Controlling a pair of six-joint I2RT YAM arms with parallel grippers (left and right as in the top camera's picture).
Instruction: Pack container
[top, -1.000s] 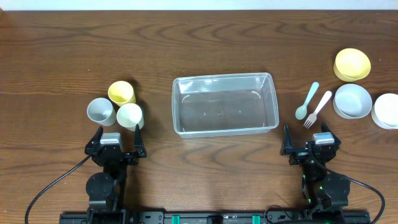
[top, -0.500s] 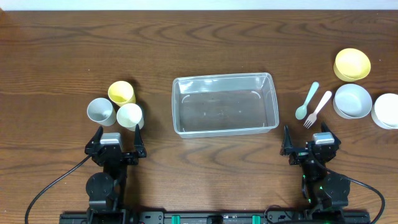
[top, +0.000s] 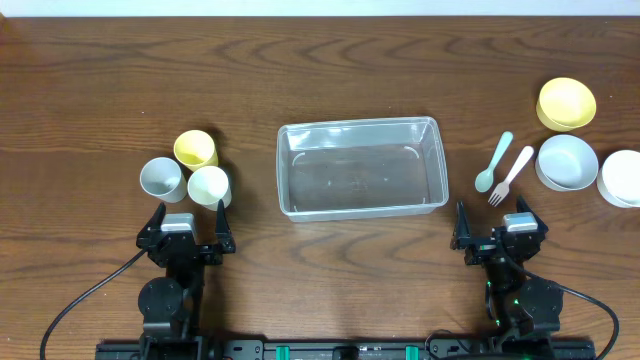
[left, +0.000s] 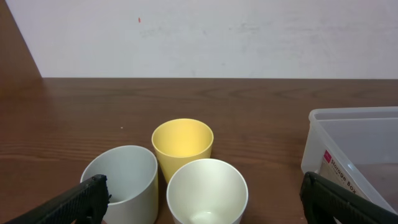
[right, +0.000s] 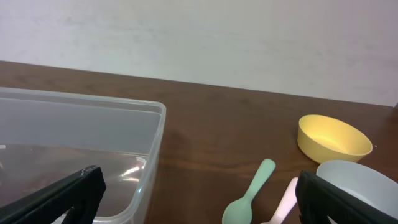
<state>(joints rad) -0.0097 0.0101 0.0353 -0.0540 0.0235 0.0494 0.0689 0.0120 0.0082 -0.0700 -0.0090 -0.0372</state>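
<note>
Container (top: 360, 170), clear plastic, rectangular with rounded corners and a rim: upright at the middle of the desk (top: 100, 80), long side running left to right, empty; the left wrist view shows a printed label (left: 333, 168) on its end wall. Left gripper (top: 190, 214): near the front edge of the desk, left of the container and apart from it, jaws spread wide, holding nothing. Right gripper (top: 491, 214): near the front edge, off the container's right front corner, jaws likewise spread wide, holding nothing. Cups, three, upright and mouth up, clustered just beyond the left gripper: yellow cup (top: 195, 149) farthest back, grey cup (top: 161, 178) to the left, cream cup (top: 209, 185) nearest the gripper, the three touching or nearly so. Cutlery, right of the container: mint-green spoon (top: 493, 162) and pale fork (top: 511, 175), lying side by side at a slant, heads toward the front. Bowls, far right: yellow bowl (top: 566, 103) at the back, pale bowl (top: 567, 162) in front of it, white bowl (top: 622, 178) at the frame's edge.
</note>
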